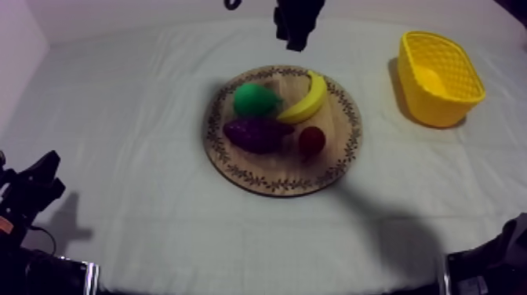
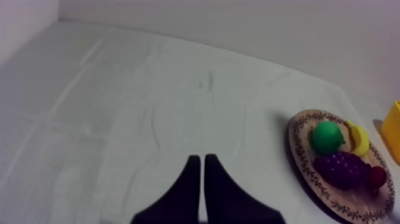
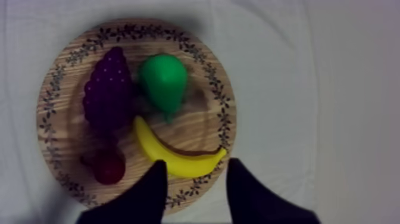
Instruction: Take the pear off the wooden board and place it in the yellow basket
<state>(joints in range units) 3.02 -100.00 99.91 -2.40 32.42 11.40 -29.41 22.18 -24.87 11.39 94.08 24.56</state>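
A green pear (image 1: 255,100) (image 3: 163,82) lies on the round wooden board (image 1: 267,174) (image 3: 205,128), beside a purple bunch of grapes (image 1: 255,134). My right gripper (image 1: 296,35) (image 3: 193,170) hangs above the board's far edge, open, its fingers either side of the banana's (image 3: 178,158) end with nothing held. The yellow basket (image 1: 439,74) stands at the right of the table, with nothing in it that I can see. My left gripper (image 1: 43,180) (image 2: 199,159) rests low at the left over bare cloth, fingers together as a narrow wedge. From there the pear (image 2: 327,136) is far off.
The banana (image 1: 307,100) curves along the board's far right side and a small red fruit (image 1: 311,140) sits by the grapes. Part of the right arm (image 1: 486,263) is a black shape at the near right edge. Bare cloth lies between board and basket.
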